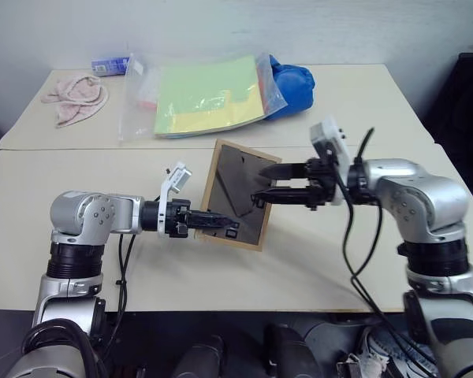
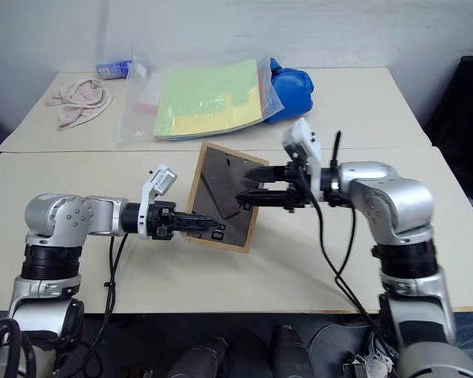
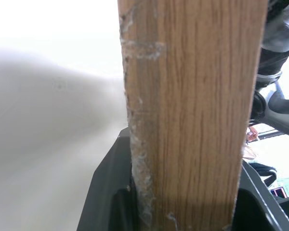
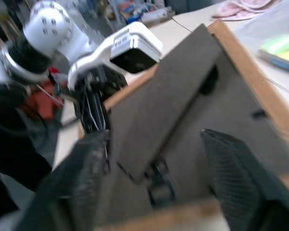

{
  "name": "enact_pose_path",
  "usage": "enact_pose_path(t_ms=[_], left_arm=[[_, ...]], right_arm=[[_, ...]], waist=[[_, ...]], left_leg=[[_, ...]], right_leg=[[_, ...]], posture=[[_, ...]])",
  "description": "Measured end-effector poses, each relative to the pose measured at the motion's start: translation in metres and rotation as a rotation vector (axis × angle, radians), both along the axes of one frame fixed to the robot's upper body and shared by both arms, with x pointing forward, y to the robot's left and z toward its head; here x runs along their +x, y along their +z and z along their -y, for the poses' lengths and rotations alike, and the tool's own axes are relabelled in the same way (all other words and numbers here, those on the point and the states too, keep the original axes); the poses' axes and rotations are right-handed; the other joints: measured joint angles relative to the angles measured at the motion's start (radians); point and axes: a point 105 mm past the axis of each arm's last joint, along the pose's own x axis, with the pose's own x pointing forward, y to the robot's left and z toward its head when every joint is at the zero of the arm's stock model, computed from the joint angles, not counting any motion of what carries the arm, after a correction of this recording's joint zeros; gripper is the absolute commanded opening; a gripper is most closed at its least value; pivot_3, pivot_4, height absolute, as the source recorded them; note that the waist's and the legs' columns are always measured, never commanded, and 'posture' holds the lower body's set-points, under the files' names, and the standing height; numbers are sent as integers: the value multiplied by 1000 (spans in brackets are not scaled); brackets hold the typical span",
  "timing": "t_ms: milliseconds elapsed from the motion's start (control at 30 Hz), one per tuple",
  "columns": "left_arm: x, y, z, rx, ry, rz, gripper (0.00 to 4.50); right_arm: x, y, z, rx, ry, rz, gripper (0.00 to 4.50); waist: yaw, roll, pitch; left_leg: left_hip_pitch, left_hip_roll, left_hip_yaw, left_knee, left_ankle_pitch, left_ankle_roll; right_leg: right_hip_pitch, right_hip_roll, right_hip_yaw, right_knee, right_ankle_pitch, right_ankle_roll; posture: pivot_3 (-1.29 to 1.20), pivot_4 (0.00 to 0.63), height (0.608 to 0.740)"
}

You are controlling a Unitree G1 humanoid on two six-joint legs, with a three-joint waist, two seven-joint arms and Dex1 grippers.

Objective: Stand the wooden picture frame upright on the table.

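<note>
Wooden picture frame (image 1: 238, 194), thin light border and dark grey back, sits tilted mid-picture above the pale beige bench (image 1: 299, 268); left pincer (image 1: 217, 224) clamps its lower edge, right pincer (image 1: 262, 184) gapes beside its back.

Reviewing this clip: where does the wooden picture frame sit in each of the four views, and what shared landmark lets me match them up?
Left eye view: wooden picture frame centre, dark back facing the camera, tilted.
Right eye view: frame just left of centre.
Left wrist view: its wood edge runs up the middle, clamped by the left gripper.
Right wrist view: grey back and strut between the right gripper fingers.
Shared landmark: the frame's light wooden border.
</note>
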Motion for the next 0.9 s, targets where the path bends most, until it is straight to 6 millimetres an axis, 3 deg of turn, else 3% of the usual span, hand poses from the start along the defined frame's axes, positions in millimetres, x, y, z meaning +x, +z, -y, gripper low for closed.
enact_pose_path(t_ms=[33,133,300,433,567,733,833,900], left_arm=[[0,-1,0,4,2,-1,1249],[1,-2,-1,15,4,9,1249],[2,-5,4,32,-5,19,1249],[6,-8,4,42,4,36,1249],[10,-13,0,65,32,22,1249],[10,-12,-3,74,39,31,1249],[10,-11,-4,74,41,34,1249],[11,-10,-6,77,46,43,1249]], right_arm=[[0,1,-2,8,1,-8,4500],[1,5,-13,11,15,-4,4500],[-36,7,-30,18,225,1,4500],[-37,11,-13,-31,181,33,4500],[-14,0,19,-148,-12,163,4500],[-4,-16,67,-370,-91,479,4500],[6,-28,80,-575,-43,960,4500],[12,-37,76,-665,14,1268,4500]], waist=[[0,0,0],[1,0,0],[1,0,0],[4,0,0],[5,0,0],[6,-1,1],[-3,-1,1],[-15,-2,1]], left_leg=[[0,0,0,0,0,0],[0,0,0,0,0,0],[0,0,0,0,0,1],[0,0,0,1,0,1],[0,0,0,0,0,1],[-1,-1,1,0,-1,1],[2,-1,4,-1,0,1],[2,-1,5,-2,0,0]], right_leg=[[0,0,0,0,0,0],[0,0,0,0,0,0],[0,0,0,0,0,0],[0,0,0,-1,0,0],[0,0,0,-1,0,0],[0,0,0,-2,0,0],[-1,1,3,0,0,0],[-2,2,3,1,0,0]], posture=[[0,150,740],[0,150,740],[0,150,740],[0,150,740],[0,150,740],[0,150,740],[0,150,740],[0,150,740]])
